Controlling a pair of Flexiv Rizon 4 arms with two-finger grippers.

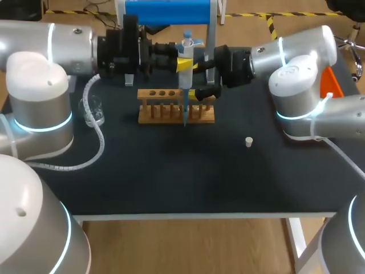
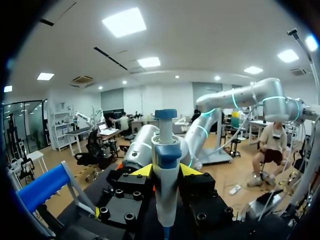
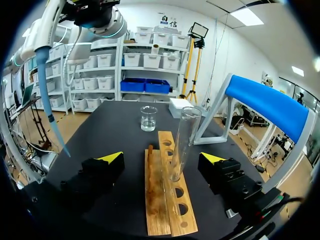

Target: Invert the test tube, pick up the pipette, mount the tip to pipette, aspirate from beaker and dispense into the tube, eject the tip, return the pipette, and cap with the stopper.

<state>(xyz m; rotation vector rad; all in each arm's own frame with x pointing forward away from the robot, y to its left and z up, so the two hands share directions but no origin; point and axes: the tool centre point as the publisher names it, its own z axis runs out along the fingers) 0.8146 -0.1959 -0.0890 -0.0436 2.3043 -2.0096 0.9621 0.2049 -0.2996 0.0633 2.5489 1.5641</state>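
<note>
While your left gripper [image 2: 166, 171] is clamped on the pipette [image 2: 165, 165], its yellow tips press the white, blue-collared barrel from both sides and hold it upright. The round blue plunger knob is on top, and a slim blue tip [image 1: 184, 111] tapers to a fine point below. In the right wrist view that point hangs above the table, beside the rack [image 3: 167, 200] and clear of it.

Your right gripper [image 3: 163, 159] is spread wide. Its blocky black fingers stand on either side of the rack, and neither touches the tube [image 3: 181, 145] between them. The tube is clear glass with a round bottom. It stands mouth up in one of the rack's holes and leans slightly.

You can see that the rack is plain pale wood, a top board with a row of round holes above a base with upright pegs, sitting near the middle of the table's back edge. A small clear glass beaker [image 1: 94, 114] stands toward the back left corner. The stopper [image 1: 248, 141], a small pale plug, sits on the dark matte table [image 1: 171, 177] toward the right edge, well apart from the rack. A stand [image 1: 168, 11] with a blue padded bar rises at the back edge.
</note>
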